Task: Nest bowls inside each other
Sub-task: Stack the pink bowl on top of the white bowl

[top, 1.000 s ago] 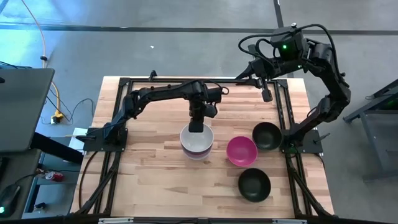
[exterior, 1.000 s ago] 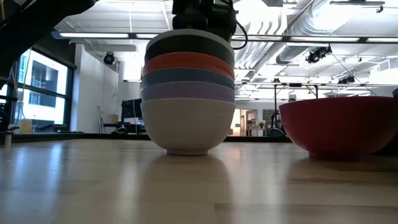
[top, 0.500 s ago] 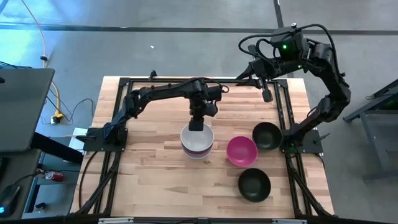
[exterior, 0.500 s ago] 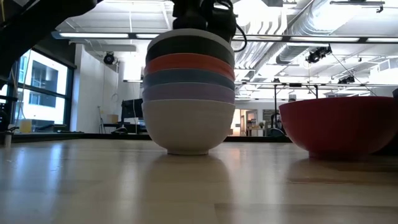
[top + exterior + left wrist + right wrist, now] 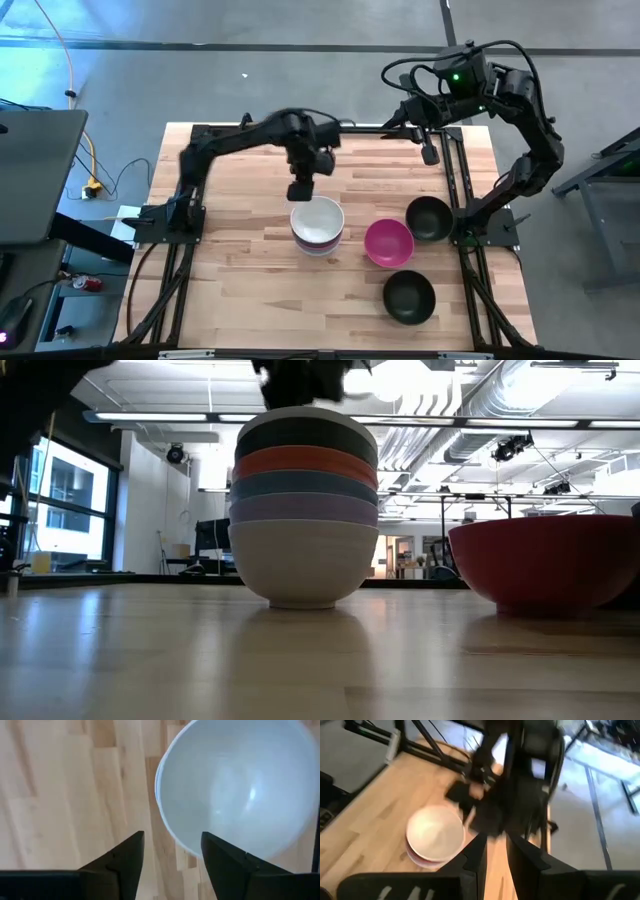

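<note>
A stack of nested bowls [image 5: 317,225] rests on the table's middle, base down, with a white bowl [image 5: 235,785] on top. In the low view the stack [image 5: 303,510] shows cream, lavender, blue, red-pink and black walls. My left gripper [image 5: 303,190] hangs open above the stack's far side, touching nothing; its fingers [image 5: 127,855] frame bare wood beside the white bowl's rim. A magenta bowl [image 5: 388,242] and two black bowls [image 5: 428,217] [image 5: 409,296] sit apart to the right. My right gripper [image 5: 428,152] waits raised over the far right edge, slightly open and holding nothing.
Black frame rails [image 5: 455,175] run along the table's sides and far edge. Bare wood lies left of the stack and along the near edge [image 5: 250,300]. In the low view the magenta bowl [image 5: 545,560] stands close at the right.
My left gripper has opened, letting go of the white top bowl's far rim. It has then risen and gone toward the table's far left. The white bowl stays nested on the stack, which has kept its place.
</note>
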